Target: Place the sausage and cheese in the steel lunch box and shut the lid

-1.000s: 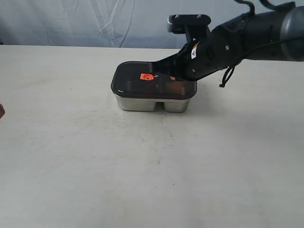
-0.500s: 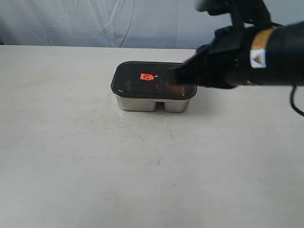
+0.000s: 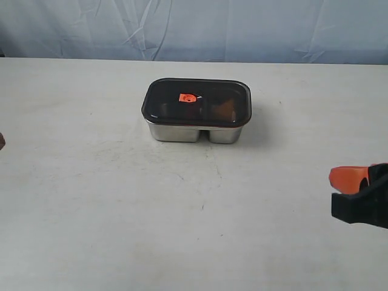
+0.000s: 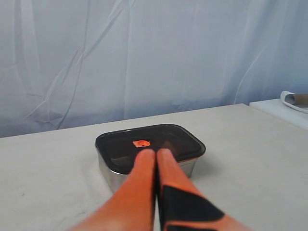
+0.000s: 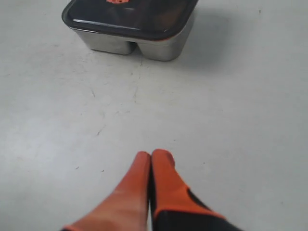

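Observation:
The steel lunch box [image 3: 176, 132] stands in the middle of the table with the dark lid [image 3: 167, 108] lying flat on it, its orange valve [image 3: 187, 97] facing up. A dim brownish shape [image 3: 225, 110] shows through the lid in the right compartment; I cannot tell whether it is the cheese. The sausage is hidden. My right gripper [image 3: 334, 178] is well above the table at the front right, far from the box, shut and empty [image 5: 151, 154]. My left gripper [image 4: 155, 152] is shut and empty, pointing at the lunch box [image 4: 108, 175] and its lid [image 4: 180, 139] from a distance.
The pale table [image 3: 121, 212] carries only the box. A wrinkled blue-white curtain [image 3: 182, 27] hangs behind the far edge. A second white surface with a paper roll [image 4: 294, 99] lies beyond the table in the left wrist view.
My right arm was over the lid's right end; it has pulled away to the table's front right. The lid stays on the box.

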{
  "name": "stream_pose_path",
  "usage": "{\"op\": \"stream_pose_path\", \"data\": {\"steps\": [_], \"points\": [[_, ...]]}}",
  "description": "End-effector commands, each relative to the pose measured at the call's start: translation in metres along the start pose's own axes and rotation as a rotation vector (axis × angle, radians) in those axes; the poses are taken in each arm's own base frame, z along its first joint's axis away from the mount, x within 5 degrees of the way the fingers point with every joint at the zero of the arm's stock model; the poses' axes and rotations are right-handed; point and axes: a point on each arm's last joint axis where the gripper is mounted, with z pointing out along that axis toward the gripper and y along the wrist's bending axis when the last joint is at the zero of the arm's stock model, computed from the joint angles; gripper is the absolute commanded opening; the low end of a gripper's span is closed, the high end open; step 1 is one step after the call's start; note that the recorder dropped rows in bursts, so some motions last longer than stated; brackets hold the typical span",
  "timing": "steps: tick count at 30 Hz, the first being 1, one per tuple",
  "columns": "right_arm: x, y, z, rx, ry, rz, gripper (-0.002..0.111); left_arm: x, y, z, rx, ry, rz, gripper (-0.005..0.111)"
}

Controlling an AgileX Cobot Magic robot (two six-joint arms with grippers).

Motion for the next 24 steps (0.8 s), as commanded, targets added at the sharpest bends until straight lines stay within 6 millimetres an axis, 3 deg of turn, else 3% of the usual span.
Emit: {"op": "stream_pose_path", "data": {"steps": [1,9,11,13,17,24], "points": [[0.002,0.001,-0.001,-0.022,-0.004,0.030,-0.001,0.001,-0.001,-0.001,0.018,0.002,0.003,0.000],[0.002,0.001,-0.001,-0.023,-0.005,0.030,-0.001,-0.003,0.002,-0.008,-0.030,-0.057,0.066,0.000],[0.001,0.001,-0.001,-0.022,-0.007,0.026,-0.001,0.007,0.002,-0.015,-0.044,-0.092,0.036,0.000],[0.001,0.001,-0.001,-0.022,-0.007,0.026,-0.001,0.037,0.002,-0.018,-0.022,-0.076,0.003,0.000],[0.002,0.001,-0.001,-0.019,0.000,0.030,-0.001,0.039,-0.011,-0.020,0.067,-0.100,0.038,0.000],[0.002,0.001,-0.001,-0.021,-0.002,0.030,-0.001,0.040,-0.014,-0.020,0.091,-0.093,0.060,0.000]]}}
